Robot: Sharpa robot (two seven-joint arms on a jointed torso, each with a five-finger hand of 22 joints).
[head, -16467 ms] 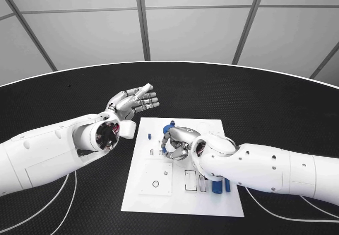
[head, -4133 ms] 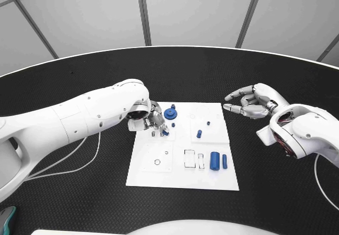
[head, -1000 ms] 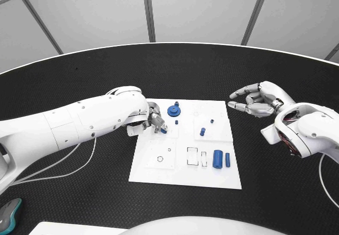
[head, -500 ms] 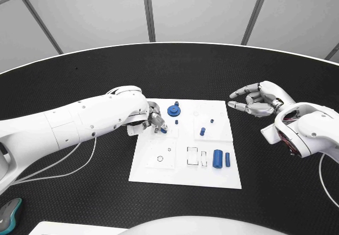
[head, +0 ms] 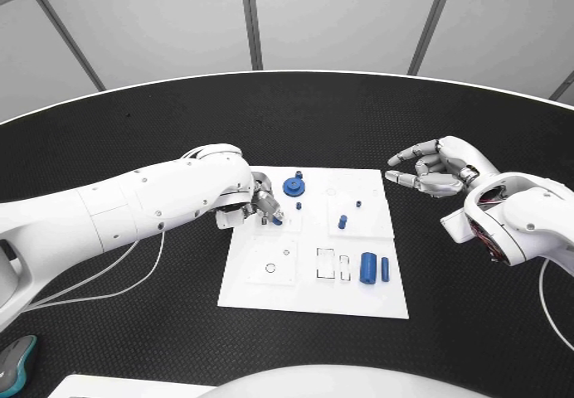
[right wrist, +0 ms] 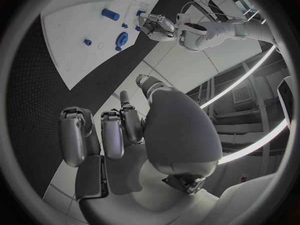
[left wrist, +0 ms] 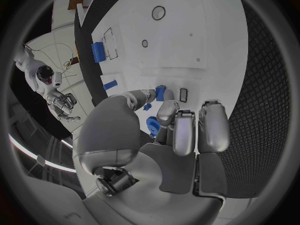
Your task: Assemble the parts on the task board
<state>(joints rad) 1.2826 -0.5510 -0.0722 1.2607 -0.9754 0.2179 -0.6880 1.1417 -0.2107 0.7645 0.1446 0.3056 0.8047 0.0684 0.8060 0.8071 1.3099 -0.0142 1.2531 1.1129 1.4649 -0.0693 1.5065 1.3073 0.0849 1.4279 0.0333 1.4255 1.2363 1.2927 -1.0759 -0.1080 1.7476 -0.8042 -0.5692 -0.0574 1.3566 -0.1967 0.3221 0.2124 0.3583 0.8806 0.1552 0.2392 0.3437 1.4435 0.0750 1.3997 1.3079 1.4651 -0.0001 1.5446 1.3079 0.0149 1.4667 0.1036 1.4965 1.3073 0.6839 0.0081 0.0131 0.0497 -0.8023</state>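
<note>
Black textured worktop (head: 143,332): left hand (head: 257,202) now pinches a small blue peg (head: 276,220) over the white task board (head: 313,294); right hand (head: 436,168) hovers empty, fingers apart; insertion unfinished.

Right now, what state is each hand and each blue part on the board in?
left hand: pinching a small blue part over the task board
right hand: holding nothing, fingers curled, off the board
blue gear: on the board
large blue cylinder: lying flat
</note>
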